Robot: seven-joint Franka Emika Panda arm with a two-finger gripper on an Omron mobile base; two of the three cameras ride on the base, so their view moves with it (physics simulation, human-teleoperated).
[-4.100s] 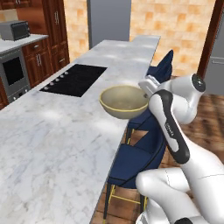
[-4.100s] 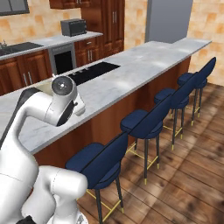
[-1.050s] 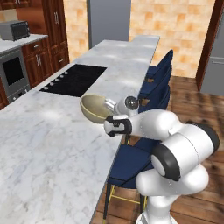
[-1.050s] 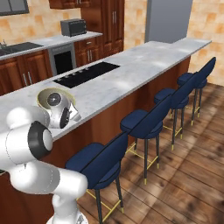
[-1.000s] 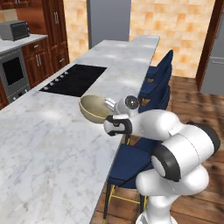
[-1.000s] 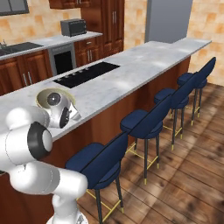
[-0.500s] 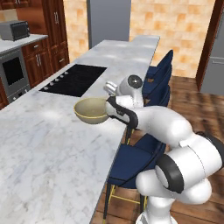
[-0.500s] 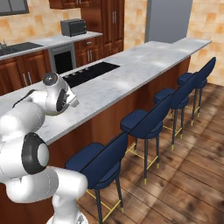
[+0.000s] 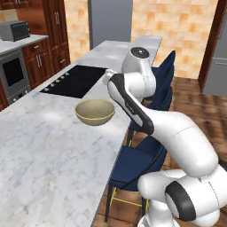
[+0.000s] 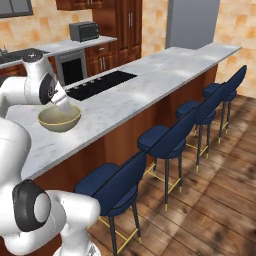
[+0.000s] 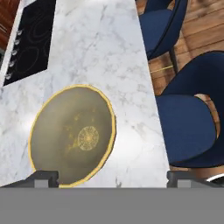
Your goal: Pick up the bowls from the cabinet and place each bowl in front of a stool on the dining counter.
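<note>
Beige bowl (image 11: pixel 72 135) is sitting at lower left of the hand view on the marble counter (image 11: pixel 109 52), near a blue stool (image 11: pixel 186 131); the gripper (image 11: pixel 113 177) is hovering above, fingers spread wide, gripping nothing.

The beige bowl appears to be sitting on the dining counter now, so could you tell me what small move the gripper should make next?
Probably lift straight up and clear: the beige bowl rests on the dining counter by a stool, and the gripper is open above it.

light: even, bright, my views sharp | shadows: soft one under the bowl (image 9: pixel 95 111) | glare: pale sheen on the dining counter (image 9: pixel 48 146) | blur: none
</note>
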